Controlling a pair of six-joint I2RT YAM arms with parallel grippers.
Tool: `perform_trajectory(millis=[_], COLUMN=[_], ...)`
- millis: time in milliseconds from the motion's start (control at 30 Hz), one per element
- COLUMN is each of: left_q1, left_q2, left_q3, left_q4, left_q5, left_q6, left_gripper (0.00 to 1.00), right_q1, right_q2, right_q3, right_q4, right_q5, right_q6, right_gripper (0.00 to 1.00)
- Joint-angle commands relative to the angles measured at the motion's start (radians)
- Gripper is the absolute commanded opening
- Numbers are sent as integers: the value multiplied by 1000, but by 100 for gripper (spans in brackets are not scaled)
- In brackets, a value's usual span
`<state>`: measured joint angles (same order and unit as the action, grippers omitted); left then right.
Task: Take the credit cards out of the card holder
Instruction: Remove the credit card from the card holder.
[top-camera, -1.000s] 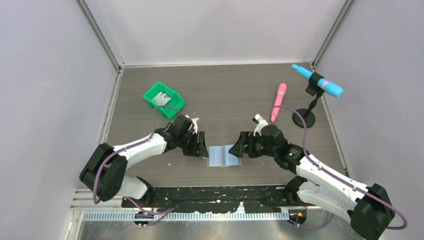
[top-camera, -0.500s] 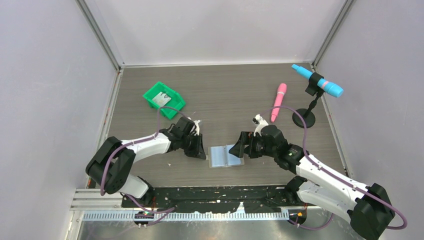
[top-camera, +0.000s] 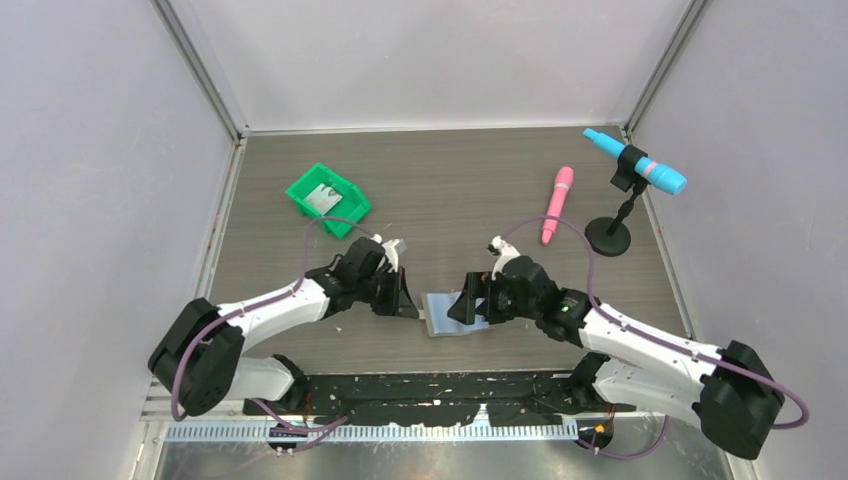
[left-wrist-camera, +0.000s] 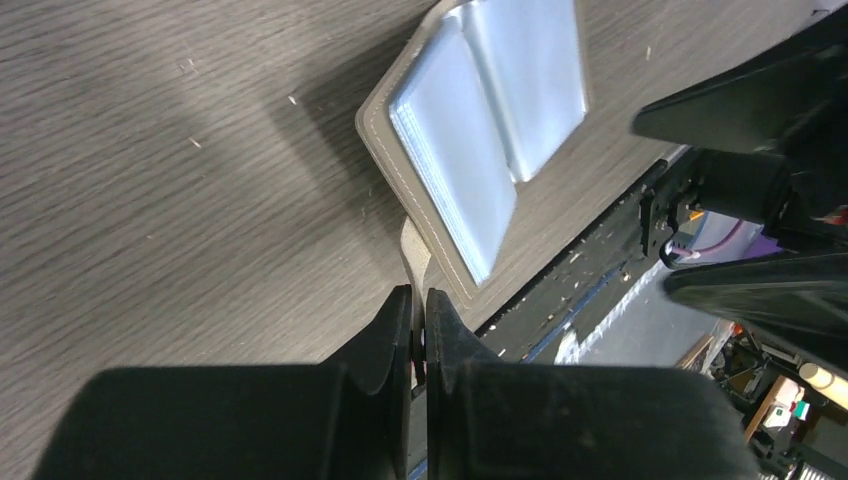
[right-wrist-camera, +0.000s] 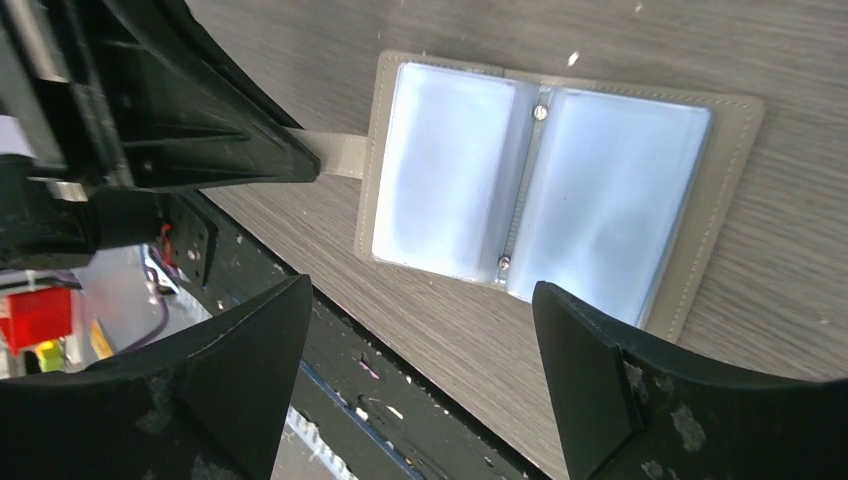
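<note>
The light-blue card holder (top-camera: 440, 312) lies open and flat near the table's front edge. Both halves (right-wrist-camera: 450, 160) show pale glossy panels, and I cannot tell the credit cards apart from the pockets. A small grey tab (left-wrist-camera: 415, 255) sticks out of its left edge. My left gripper (left-wrist-camera: 419, 298) is shut on that tab, low over the table at the holder's left side (top-camera: 408, 303). My right gripper (right-wrist-camera: 422, 288) hangs open just above the holder's right half (top-camera: 466, 300), its jaws wide apart and holding nothing.
A green bin (top-camera: 327, 199) with a grey item inside stands at the back left. A pink microphone (top-camera: 556, 204) lies at the back right, beside a black stand (top-camera: 608, 237) carrying a blue microphone (top-camera: 635, 165). The black front rail (top-camera: 450, 385) runs just below the holder.
My left gripper has closed onto the holder's grey tab. My right arm has shifted only slightly left above the holder, still open. The holder has shifted slightly.
</note>
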<state>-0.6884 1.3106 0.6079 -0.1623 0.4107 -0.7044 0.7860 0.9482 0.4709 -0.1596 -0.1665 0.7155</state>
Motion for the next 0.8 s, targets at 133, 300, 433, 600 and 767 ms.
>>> perform_trajectory(millis=[133, 300, 433, 600, 767], left_q1=[-13, -14, -14, -14, -14], left_q2=[-85, -87, -93, -97, -95], left_q3=[-25, -32, -39, -39, -36], left_q4=[51, 50, 50, 50, 49], left_q5=[25, 26, 24, 23, 28], left_q6=[-32, -30, -29, -27, -27], left_gripper=[0, 0, 0, 0, 0], right_q1=[120, 137, 143, 148, 152], right_q2=[163, 287, 352, 394, 409], right_q3=[100, 124, 129, 133, 133], right_q4=[96, 144, 184, 189, 183], right_q5=[125, 90, 79, 80, 100], right_q6=[-7, -15, -20, -24, -28], right_gripper=[87, 86, 83, 81, 77])
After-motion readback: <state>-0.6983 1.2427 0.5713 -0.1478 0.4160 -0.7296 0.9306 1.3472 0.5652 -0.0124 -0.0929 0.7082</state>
